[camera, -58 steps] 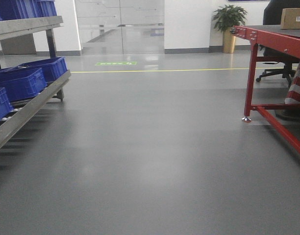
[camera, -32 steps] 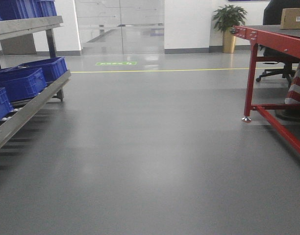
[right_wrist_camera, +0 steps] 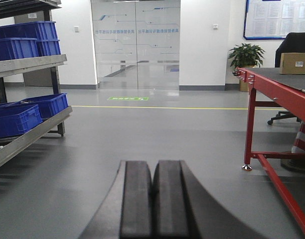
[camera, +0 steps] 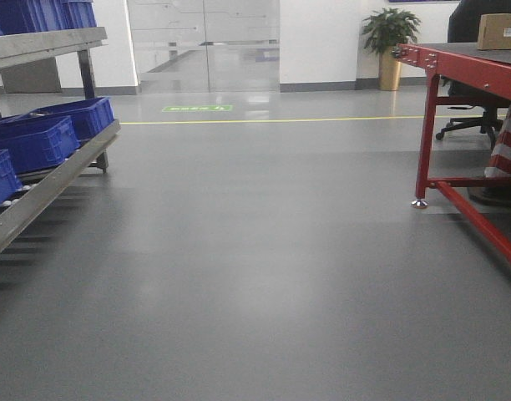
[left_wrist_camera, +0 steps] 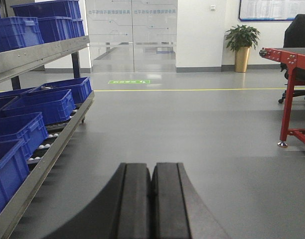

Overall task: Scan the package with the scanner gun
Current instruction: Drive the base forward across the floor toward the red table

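At far left, a sloping metal roller rack (camera: 59,175) carries blue bins (camera: 40,138) in a row. Over the grey floor (camera: 255,276) the left pincer (left_wrist_camera: 152,172) is clenched, its two black fingers (left_wrist_camera: 135,199) pressed flat together with nothing between them. Frosted glass doors (camera: 204,46) stand at the back, with a green marking (camera: 197,108) and a thin yellow line (camera: 280,120) on the floor before them. The right pincer (right_wrist_camera: 152,172) is likewise clenched on nothing. Further right a potted plant (camera: 389,33) stands by the wall. At far right, the package (camera: 499,32) sits on the red-framed surface (camera: 473,71), toward its far end and back from the red edge, well apart from both pincers.
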Robot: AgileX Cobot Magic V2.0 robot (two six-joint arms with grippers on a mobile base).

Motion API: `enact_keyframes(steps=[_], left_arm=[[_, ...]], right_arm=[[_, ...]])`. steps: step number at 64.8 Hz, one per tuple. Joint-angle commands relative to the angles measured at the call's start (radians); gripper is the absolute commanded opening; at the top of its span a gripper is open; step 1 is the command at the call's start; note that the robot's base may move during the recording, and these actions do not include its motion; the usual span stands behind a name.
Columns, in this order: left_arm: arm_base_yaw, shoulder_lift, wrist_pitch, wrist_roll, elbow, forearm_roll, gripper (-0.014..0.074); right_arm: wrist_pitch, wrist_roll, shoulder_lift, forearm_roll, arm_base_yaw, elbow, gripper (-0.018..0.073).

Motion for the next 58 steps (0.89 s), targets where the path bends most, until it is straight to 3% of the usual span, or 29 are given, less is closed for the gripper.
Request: enact_keyframes(steps=[1,58], left_arm=[[-0.007,-0.003,-0.018,-0.007,-0.002,-0.006,-0.0111],[-0.007,-0.003,-0.018,-0.007,-0.002,-0.006,-0.0111]], right_arm=[[-0.014,-0.001,-0.003,0.0,-0.002,0.0,-0.0162],[-0.014,-0.001,-0.003,0.0,-0.002,0.0,-0.0162]])
